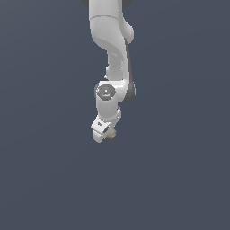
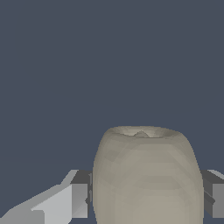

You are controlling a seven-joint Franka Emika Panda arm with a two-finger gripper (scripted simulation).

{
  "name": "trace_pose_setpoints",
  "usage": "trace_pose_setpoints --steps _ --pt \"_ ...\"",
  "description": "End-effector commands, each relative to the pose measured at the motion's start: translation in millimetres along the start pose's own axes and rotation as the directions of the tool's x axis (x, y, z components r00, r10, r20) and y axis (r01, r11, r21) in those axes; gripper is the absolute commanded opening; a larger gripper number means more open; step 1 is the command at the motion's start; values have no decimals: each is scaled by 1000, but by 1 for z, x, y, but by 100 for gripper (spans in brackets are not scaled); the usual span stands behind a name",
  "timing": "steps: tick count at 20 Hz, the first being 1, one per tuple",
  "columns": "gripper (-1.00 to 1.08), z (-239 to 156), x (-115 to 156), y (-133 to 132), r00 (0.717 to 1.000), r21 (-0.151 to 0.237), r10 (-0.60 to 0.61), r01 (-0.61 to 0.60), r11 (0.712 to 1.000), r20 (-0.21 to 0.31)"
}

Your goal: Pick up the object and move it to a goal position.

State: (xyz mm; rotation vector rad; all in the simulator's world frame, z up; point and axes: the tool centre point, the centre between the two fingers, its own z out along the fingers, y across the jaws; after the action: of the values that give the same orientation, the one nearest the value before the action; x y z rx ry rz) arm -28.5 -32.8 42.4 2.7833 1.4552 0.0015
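The arm (image 1: 110, 49) is seen in the exterior view reaching down from the upper edge of the frame, its wrist bent so that the claw (image 1: 108, 133) points obliquely downward and toward the exterior view's right. No tabletop edge, marker or goal is visible in either view; only a uniform dark grey-blue ground is rendered, so it cannot be told whether the claw is raised clear of a surface or resting near one.

The claw is closed on the object (image 2: 148, 175). In the wrist view the tan, mottled body fills the space between the two fingers (image 2: 78, 199), each flank being met by a dark pad with no gap visible. The object is thus judged to be pinched across its width, which would explain why it sits centred and steady in front of the camera.

In the exterior view the object (image 1: 112, 133) is seen only as a small beige lump protruding at the claw tip, on the side toward the exterior view's right.

The grasp is judged complete; transport to the goal appears to be the step in hand, though the goal position is not shown.
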Motion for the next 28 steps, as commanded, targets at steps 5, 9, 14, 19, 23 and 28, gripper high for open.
trace_pose_setpoints --steps 5,9,14,19,23,28 --pt "-100 -16 16 -2 1000 -1 -1 1 1000 0" --pt "-100 -36 36 -5 1000 -1 -1 1 1000 0" --pt "-100 -70 70 -9 1000 0 -1 1 1000 -1" --pt "-100 -109 108 -13 1000 1 -1 1 1000 -1" --pt "-100 -141 140 -16 1000 1 -1 1 1000 -1" --pt "-100 -174 175 -19 1000 1 -1 1 1000 -1"
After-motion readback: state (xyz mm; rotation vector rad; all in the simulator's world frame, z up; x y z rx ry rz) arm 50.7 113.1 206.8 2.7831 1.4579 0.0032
